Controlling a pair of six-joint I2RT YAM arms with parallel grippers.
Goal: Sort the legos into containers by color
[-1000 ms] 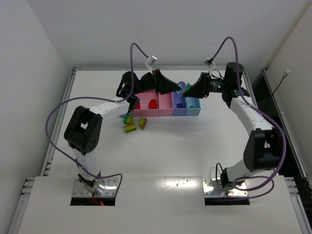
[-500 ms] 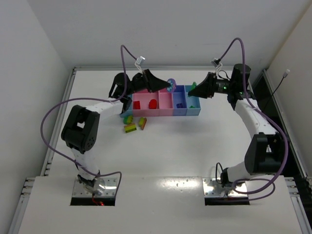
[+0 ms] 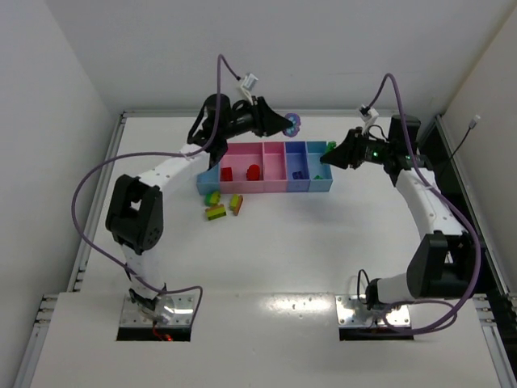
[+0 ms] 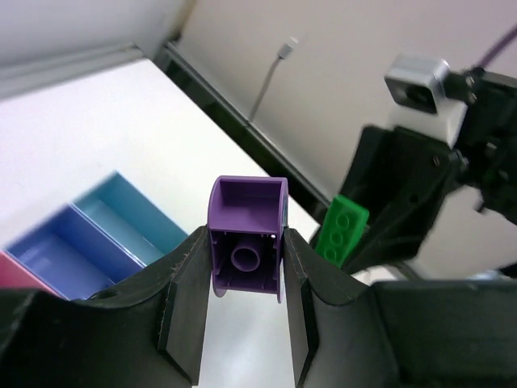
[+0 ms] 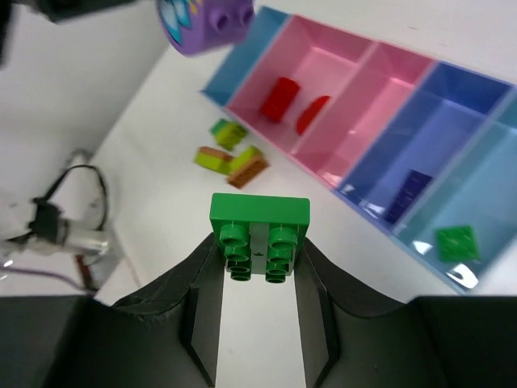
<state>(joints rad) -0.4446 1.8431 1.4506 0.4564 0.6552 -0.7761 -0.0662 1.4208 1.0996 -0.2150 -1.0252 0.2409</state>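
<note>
My left gripper (image 3: 287, 126) (image 4: 245, 263) is shut on a purple lego (image 3: 293, 122) (image 4: 247, 241), held in the air behind the row of containers (image 3: 266, 188). My right gripper (image 3: 330, 153) (image 5: 258, 260) is shut on a green lego (image 3: 331, 147) (image 5: 259, 221) above the blue tray (image 3: 320, 149) at the right end. Two red legos (image 3: 228, 173) (image 3: 253, 171) lie in the wide pink tray (image 5: 323, 50). A dark purple lego (image 5: 409, 191) lies in the periwinkle tray (image 5: 464, 87), and a green one (image 5: 456, 241) in the blue tray.
Three loose bricks, yellow-green (image 3: 212, 196) (image 3: 216, 212) and orange (image 3: 236, 203), lie on the white table in front of the light blue tray (image 3: 208, 178) at the row's left end. Purple cables loop over both arms. Walls close in behind and at the sides.
The left gripper has carried the purple brick back, behind the trays. The right gripper has drawn back to the right with the green brick. Both grips have held.
</note>
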